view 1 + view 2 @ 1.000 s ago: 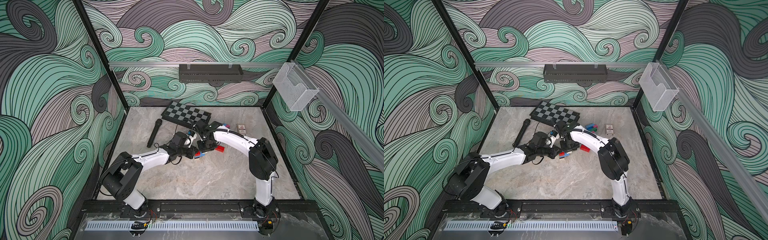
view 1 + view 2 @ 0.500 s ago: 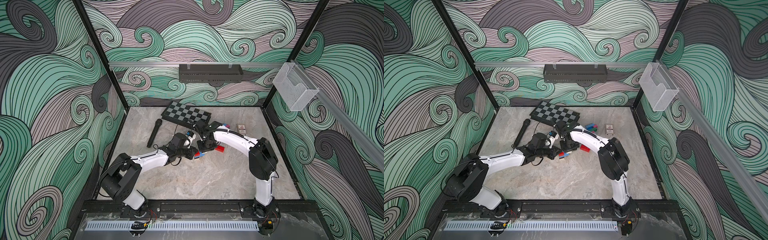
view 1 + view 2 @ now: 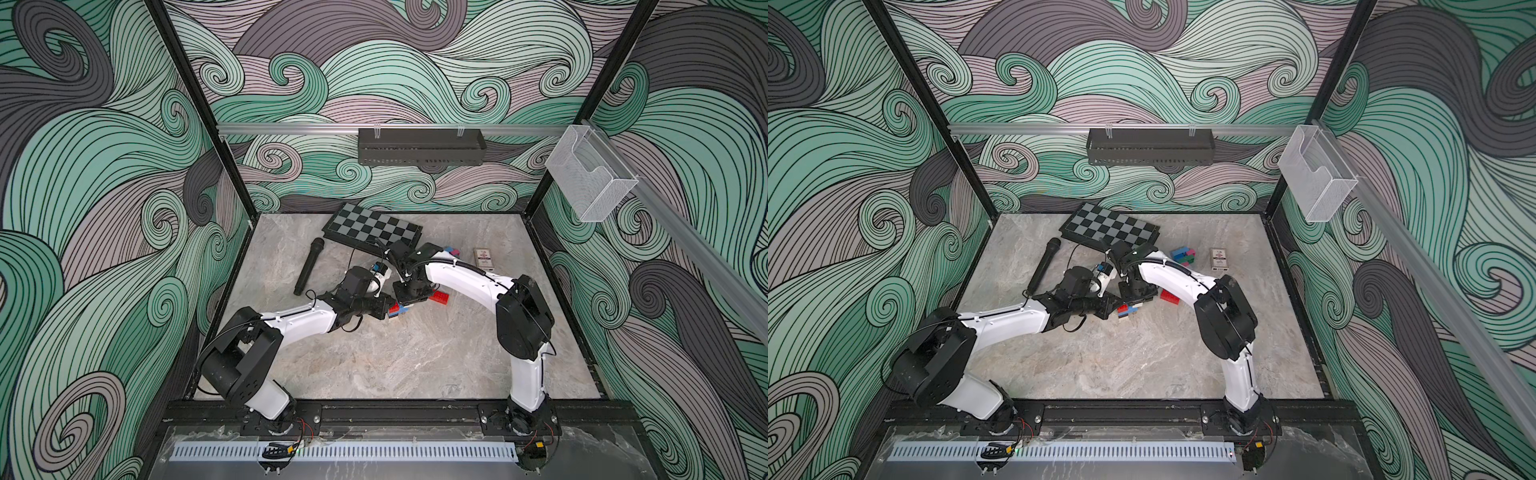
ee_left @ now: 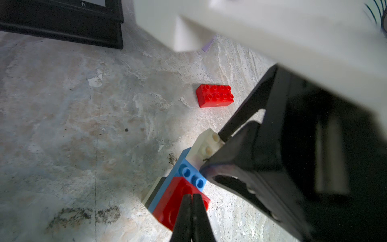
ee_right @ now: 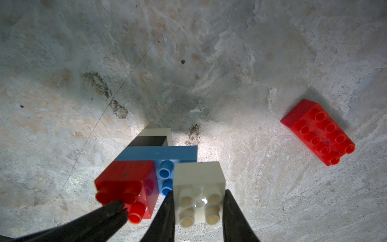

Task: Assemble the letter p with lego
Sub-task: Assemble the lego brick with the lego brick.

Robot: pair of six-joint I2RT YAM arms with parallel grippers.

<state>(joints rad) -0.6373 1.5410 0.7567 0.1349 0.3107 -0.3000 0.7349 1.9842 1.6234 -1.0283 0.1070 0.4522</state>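
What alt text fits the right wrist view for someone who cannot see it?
The right gripper is shut on a cream brick set on a blue brick, beside a red square brick that the shut left gripper touches. A loose red oblong brick lies apart on the marble table.

Both top views look down from high at the front onto the whole table (image 3: 374,365), facing the rear wall (image 3: 415,83). Each wrist camera sits close above it, apparently tilted; both share the cream brick (image 4: 206,144) and loose red brick (image 5: 318,132).
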